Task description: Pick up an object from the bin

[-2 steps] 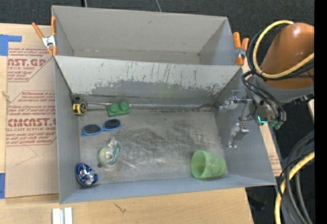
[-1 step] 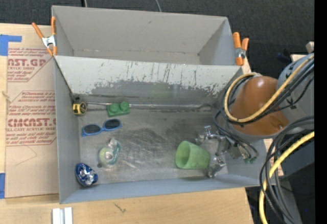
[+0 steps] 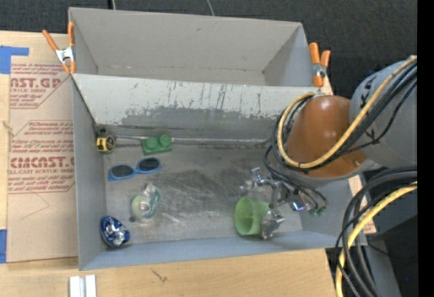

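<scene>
Bin [image 3: 183, 95] of grey metal is the largest item on my screen; its floor carries a few loose things, well apart from one another.

Arm [image 3: 397, 106], with its orange cover [image 3: 319, 133] and looped cables, enters from the view's right and reaches down to the right end of the floor.

Green cup [image 3: 244, 215] is the thing nearest the gripper. It lies at the right end of the floor, close to the front wall. I judge it to be on its side with the mouth toward the view's left, which puts its long axis roughly left to right.

Gripper [image 3: 264, 204] sits just to the right of the cup. I read its fingers as spread wide, one toward the back of the bin and one toward the front wall. The cup's right edge is beside the front finger; I cannot tell whether they touch. The cup is not between the fingers, so I report no grasp. Any closing move depends on shifting left first, in my judgement.

Blue sunglasses [image 3: 134, 169], a green block [image 3: 157, 145] and a blue-and-white ball [image 3: 114, 231] lie at the left end, far from the gripper.
</scene>
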`<state>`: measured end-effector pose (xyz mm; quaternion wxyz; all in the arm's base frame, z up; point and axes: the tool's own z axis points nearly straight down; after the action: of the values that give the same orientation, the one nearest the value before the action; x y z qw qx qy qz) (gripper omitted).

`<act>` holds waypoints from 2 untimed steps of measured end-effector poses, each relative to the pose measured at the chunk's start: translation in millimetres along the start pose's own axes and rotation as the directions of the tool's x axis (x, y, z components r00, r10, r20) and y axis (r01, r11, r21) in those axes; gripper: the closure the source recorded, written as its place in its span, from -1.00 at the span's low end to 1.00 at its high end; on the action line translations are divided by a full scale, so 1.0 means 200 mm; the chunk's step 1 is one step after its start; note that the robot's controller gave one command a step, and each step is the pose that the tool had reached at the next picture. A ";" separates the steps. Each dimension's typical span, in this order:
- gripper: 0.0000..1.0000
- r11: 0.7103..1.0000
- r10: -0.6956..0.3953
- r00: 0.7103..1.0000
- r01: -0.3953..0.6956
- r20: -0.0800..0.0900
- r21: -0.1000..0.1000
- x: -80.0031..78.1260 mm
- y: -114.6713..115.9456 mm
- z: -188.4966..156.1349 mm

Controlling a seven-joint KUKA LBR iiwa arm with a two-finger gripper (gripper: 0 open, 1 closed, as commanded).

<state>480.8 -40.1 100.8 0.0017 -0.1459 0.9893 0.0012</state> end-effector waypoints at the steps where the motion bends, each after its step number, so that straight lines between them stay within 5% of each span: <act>1: -1.00 0.991 -0.134 0.991 0.134 -0.004 0.001 -0.03 0.02 0.01; 2: -1.00 0.985 -0.174 0.985 0.174 0.011 0.003 -0.04 -0.03 0.10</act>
<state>489.7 -42.8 81.4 0.0076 -0.2317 0.9728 0.0008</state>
